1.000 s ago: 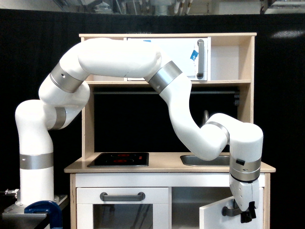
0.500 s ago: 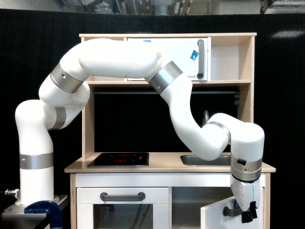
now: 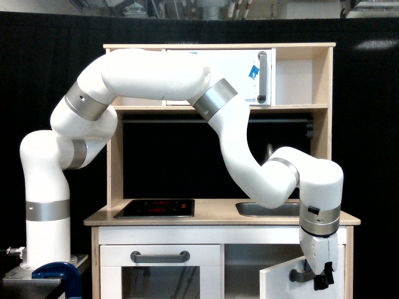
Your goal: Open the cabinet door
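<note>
Door (image 3: 279,281), lower right of the kitchen under the sink (image 3: 269,209), stands ajar, swung outward. Hand (image 3: 320,281) reaches down from above, apparently clamped on the bar handle (image 3: 300,275) to pull the door wider.

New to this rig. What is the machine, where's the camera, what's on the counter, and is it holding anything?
The big white jointed thing is a single robot arm, bolted down at the exterior view's left and reaching across a toy kitchen. There is only one picture of this moment, taken by a camera off the arm that faces the kitchen's front.

Set into the counter are a black hob and a metal sink; no loose items show on it.

At the lower part of the exterior view's right, the gripper is down at the grey bar handle of the cabinet door. That door stands partly open. The fingers appear closed around the handle, though it is too small to be sure.

The oven door and the upper door are shut.
</note>
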### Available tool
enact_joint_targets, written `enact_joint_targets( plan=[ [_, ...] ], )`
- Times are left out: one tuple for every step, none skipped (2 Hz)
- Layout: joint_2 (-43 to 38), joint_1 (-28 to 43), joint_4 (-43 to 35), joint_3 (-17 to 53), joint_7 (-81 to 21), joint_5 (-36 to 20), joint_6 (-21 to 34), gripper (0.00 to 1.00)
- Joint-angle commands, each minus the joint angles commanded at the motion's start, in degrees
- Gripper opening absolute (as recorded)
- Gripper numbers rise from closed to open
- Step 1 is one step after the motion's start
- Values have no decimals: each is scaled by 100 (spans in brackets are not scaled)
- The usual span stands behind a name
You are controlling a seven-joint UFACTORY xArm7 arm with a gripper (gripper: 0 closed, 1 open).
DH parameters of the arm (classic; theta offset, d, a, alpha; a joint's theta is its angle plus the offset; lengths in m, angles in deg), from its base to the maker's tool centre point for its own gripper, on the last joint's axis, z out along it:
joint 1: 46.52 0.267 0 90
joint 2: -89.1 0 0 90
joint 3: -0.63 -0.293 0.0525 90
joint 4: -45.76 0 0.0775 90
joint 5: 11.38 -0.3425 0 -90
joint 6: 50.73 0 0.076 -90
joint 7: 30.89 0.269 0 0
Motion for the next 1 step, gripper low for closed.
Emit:
enact_joint_targets(
  plan=[
    [249, -59, 93, -22, 87, 38, 146, 100]
  ],
)
